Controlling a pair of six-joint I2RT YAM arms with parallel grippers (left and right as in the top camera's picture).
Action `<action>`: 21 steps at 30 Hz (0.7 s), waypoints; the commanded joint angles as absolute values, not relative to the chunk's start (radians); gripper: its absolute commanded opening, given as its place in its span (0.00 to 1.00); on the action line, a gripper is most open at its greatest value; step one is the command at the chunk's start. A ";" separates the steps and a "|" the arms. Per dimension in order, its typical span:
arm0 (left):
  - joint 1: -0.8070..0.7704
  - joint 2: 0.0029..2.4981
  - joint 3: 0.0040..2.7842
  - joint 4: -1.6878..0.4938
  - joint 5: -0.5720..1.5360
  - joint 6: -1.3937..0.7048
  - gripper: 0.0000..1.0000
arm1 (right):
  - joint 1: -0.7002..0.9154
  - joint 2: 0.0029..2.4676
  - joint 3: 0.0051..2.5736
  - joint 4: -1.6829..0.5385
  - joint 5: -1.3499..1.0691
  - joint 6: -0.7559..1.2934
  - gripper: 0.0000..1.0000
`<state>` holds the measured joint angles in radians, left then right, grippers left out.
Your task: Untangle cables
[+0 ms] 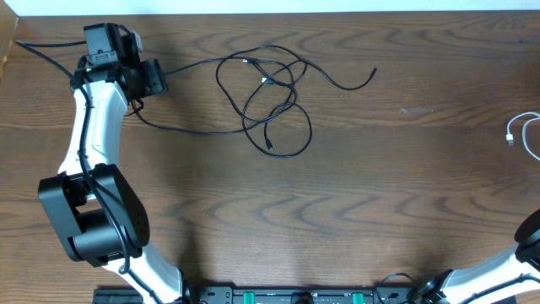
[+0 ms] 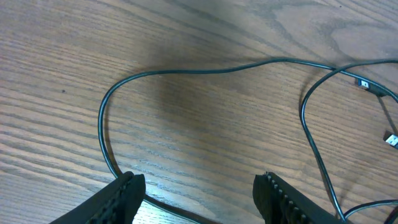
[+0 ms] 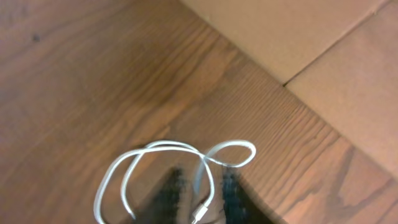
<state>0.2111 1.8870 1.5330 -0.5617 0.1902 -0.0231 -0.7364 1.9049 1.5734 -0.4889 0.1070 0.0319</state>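
Table: a dark brown wooden top (image 1: 354, 211) with wavy grain is seen across the whole overhead view.
Far edge: a thin pale strip (image 1: 337, 5) is shown along the top of that view; what it is cannot be told.
Beyond the table: flat tan panels (image 3: 292, 31), parted by a dark seam (image 3: 336, 41), are seen past the table's edge in the right wrist view.
Light: soft and even; only faint shadows are cast on the wood.
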 commanded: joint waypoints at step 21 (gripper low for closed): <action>0.210 1.891 1.539 -0.568 0.202 -0.024 0.61 | -0.657 1.900 1.561 -0.516 -0.264 -0.028 0.99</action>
